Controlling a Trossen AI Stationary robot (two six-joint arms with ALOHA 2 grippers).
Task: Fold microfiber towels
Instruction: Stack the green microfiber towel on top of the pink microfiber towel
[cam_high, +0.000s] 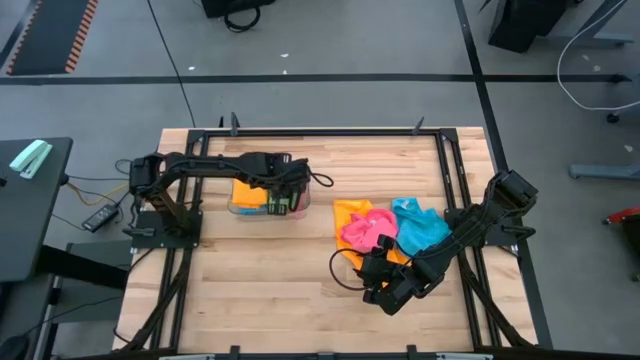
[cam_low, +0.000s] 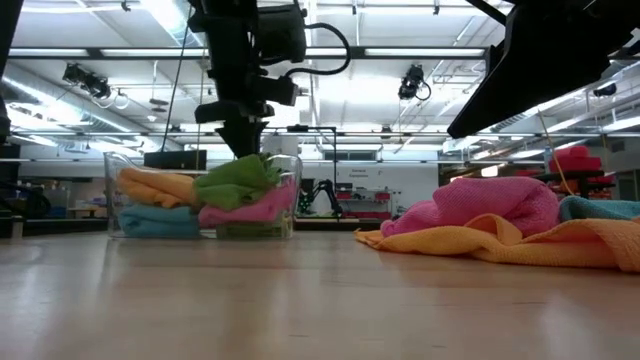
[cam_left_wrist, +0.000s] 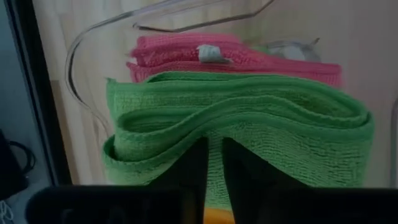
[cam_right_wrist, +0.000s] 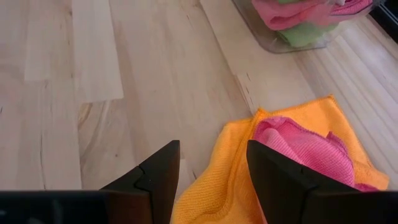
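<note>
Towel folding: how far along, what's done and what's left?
Done: folded towels, orange, blue and pink, are stacked in the clear bin. In hand: the left gripper is pinched on a folded green towel over that stack. Left: a loose orange towel, pink towel and blue towel lie unfolded in a heap beside the open right gripper, which hovers near the heap's edge.

In the high view, the left gripper (cam_high: 290, 197) hides most of the clear bin (cam_high: 243, 207); its folded towels perhaps number four.

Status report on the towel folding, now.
Left gripper shut on folded green towel over clear bin. Right gripper open, empty, beside unfolded towel pile. Nothing blocking.
</note>
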